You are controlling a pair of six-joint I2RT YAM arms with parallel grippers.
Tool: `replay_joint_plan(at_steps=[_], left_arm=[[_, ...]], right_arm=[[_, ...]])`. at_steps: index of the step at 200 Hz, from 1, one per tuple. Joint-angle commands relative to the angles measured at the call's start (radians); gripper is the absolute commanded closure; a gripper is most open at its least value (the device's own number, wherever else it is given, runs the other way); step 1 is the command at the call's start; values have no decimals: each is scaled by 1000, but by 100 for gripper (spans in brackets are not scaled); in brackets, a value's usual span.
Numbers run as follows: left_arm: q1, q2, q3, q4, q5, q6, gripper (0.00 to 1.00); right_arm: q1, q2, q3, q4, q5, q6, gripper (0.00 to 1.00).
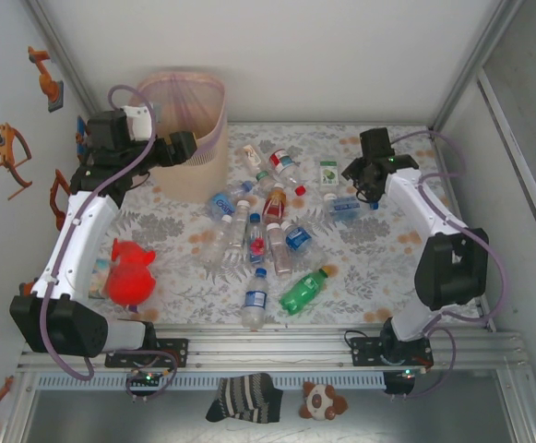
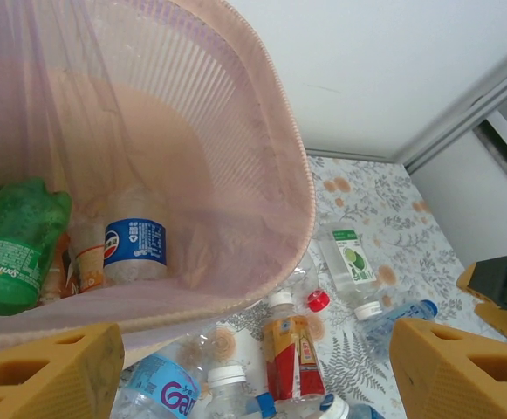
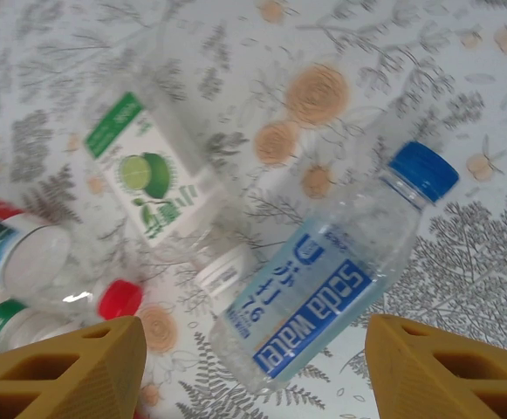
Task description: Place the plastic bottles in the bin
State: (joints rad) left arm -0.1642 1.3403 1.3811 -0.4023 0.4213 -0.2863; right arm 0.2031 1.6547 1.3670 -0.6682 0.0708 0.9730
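Right pincer (image 3: 255,371) fingers cropped below; clear lime-label bottle (image 3: 144,175) outline barely discernible.

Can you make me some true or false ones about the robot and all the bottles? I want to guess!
1. A green bottle is already inside the bin. True.
2. The right gripper is squeezing the soda water bottle. False: it is open above the bottle, which lies on the table.
3. The soda water bottle has a red cap. False: its cap is blue.
4. A red plush toy sits beside the left arm. True.
5. The left gripper is holding a bottle. False: it is open and holds nothing, close to the bin's rim.
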Motion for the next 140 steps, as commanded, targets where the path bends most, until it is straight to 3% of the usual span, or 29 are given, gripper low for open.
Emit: replay_joint_plan(at_steps=[1, 140], left_arm=[[-8, -26, -17, 26, 18, -17, 21], [-19, -10, -4, 43, 42, -34, 20]], right_arm=[[-15, 30, -12, -52, 3, 112, 34], [-82, 172, -4, -28, -75, 248, 37]])
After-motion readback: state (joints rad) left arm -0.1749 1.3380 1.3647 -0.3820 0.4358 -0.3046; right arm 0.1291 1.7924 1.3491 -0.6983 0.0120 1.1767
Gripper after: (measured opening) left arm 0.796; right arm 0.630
